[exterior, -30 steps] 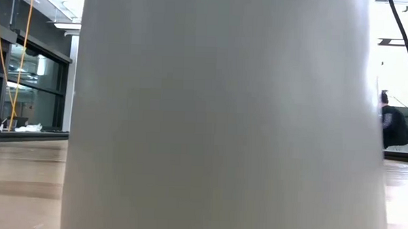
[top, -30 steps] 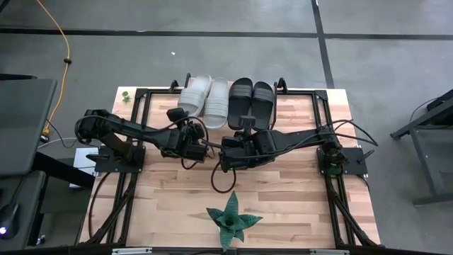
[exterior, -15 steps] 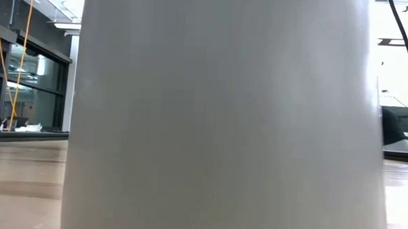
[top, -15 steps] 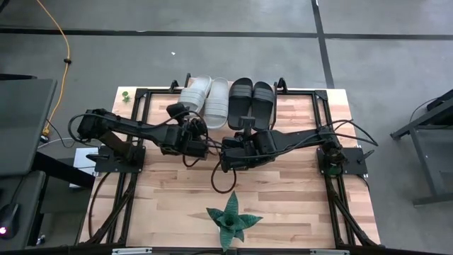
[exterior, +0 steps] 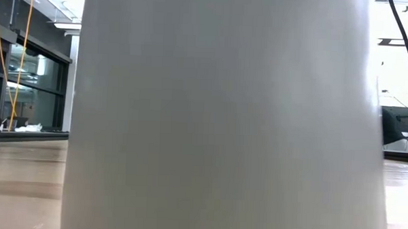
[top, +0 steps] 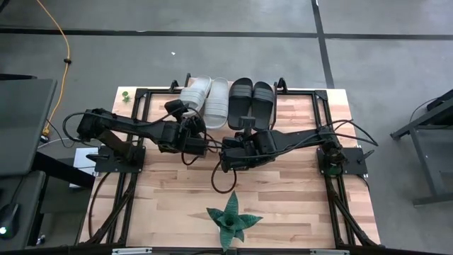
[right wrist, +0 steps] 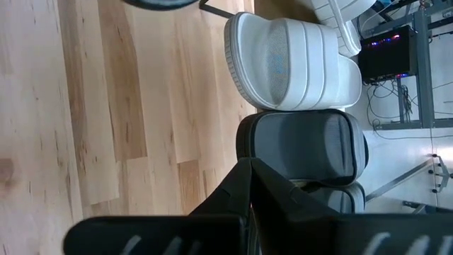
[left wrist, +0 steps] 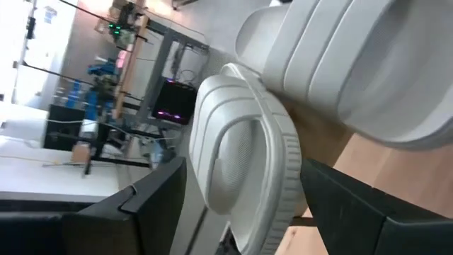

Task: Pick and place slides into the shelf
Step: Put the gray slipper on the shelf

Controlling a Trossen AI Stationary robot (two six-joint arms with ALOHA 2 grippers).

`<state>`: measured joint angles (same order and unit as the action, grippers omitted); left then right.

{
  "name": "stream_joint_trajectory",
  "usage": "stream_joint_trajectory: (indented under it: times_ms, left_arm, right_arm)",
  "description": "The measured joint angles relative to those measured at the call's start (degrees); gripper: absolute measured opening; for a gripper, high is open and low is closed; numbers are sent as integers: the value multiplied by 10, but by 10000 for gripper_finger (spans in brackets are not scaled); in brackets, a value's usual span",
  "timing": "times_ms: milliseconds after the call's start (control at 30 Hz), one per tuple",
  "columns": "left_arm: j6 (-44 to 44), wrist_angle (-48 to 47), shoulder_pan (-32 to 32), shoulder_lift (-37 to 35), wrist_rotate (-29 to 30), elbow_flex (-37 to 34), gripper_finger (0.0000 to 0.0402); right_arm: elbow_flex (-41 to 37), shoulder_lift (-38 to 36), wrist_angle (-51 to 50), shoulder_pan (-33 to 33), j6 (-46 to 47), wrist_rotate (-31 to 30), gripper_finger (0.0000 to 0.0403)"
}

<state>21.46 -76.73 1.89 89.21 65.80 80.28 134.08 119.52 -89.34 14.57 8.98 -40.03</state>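
Four slides lie side by side at the table's far edge: two pale ones [top: 195, 98] [top: 216, 103] and two black ones [top: 241, 103] [top: 262, 100]. They rest sole-down on light wood. My left gripper [top: 187, 119] hangs open well above the near end of the leftmost pale slide [left wrist: 248, 163]. Its fingers [left wrist: 152, 202] stand clear of that end. My right gripper [right wrist: 248, 166] is shut and holds nothing. It hangs over the table, pointing at a black slide [right wrist: 304, 149].
A green spiky plant [top: 230, 221] stands near the table's front edge. Its pale pot [exterior: 224, 115] fills the low view. Dark frame rails [top: 134, 113] run along the table's sides. Bare wood [top: 283, 191] lies between the arms and the plant.
My left gripper has risen a little over the near end of the pale slides. All four slides lie where they lay, and my right arm has kept still.
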Motion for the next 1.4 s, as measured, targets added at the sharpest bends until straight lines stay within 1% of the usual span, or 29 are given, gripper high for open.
stream_joint_trajectory:
  times_ms: [100,267,400,500,633,767,867,933,1067,1100,1133,1233,1300,1400]
  left_arm:
    - [0,0,0,0,-22,18,266]
    - [-2,0,0,0,-38,42,266]
    - [-2,-18,0,0,-11,55,264]
    - [0,-28,0,0,16,65,253]
    - [-9,-33,0,0,44,72,224]
    - [-21,-45,-2,0,53,72,178]
    - [-13,-64,-21,0,52,72,128]
    - [-4,-80,-37,0,41,72,91]
    - [0,-88,-66,0,-6,72,17]
    - [0,-88,-71,0,-16,72,8]
    - [0,-88,-76,0,-24,72,9]
    - [1,-88,-80,0,-36,72,26]
    - [1,-87,-80,0,-43,72,30]
    - [10,-86,-79,0,-44,72,21]
  right_arm:
    - [0,0,0,0,0,0,0]
    - [0,0,0,0,0,0,0]
    - [0,0,0,0,1,0,0]
    - [0,0,0,1,3,0,0]
    - [0,0,0,1,6,0,0]
    - [0,0,0,1,6,2,0]
    - [0,0,0,1,7,3,0]
    - [0,0,0,1,11,9,0]
    - [0,0,0,2,13,12,0]
    - [0,0,0,2,13,12,0]
    - [0,0,0,3,13,12,0]
    - [0,0,0,3,13,12,0]
    - [0,0,0,3,13,11,0]
    - [0,0,0,4,14,11,0]
